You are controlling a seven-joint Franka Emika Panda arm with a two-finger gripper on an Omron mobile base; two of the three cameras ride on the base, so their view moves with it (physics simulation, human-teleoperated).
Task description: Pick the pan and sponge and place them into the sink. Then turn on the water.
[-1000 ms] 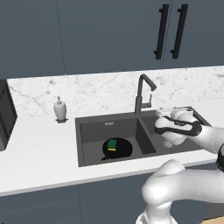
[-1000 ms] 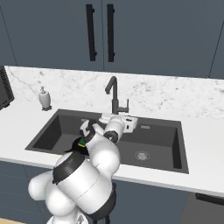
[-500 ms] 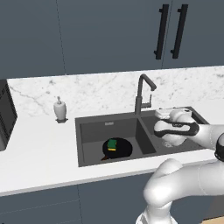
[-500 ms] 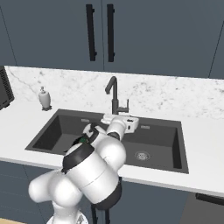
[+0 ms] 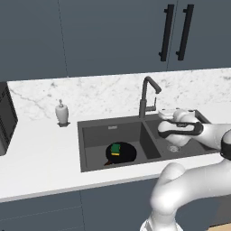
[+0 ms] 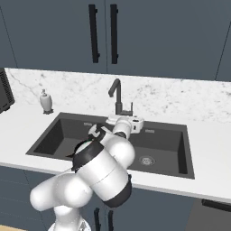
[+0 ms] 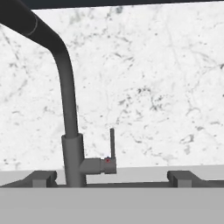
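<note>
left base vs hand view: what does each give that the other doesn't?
Left base alone gives the pan with the sponge on it in the left basin of the sink, the soap dispenser on the counter, and the cabinet handles. The hand view alone gives the tap's side lever close up, upright, with the open tool facing it. Both share the tap and the marble backsplash. No water stream shows.

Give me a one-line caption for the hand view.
Open tool faces the tap, its upright lever straight ahead against the marble backsplash.
</note>
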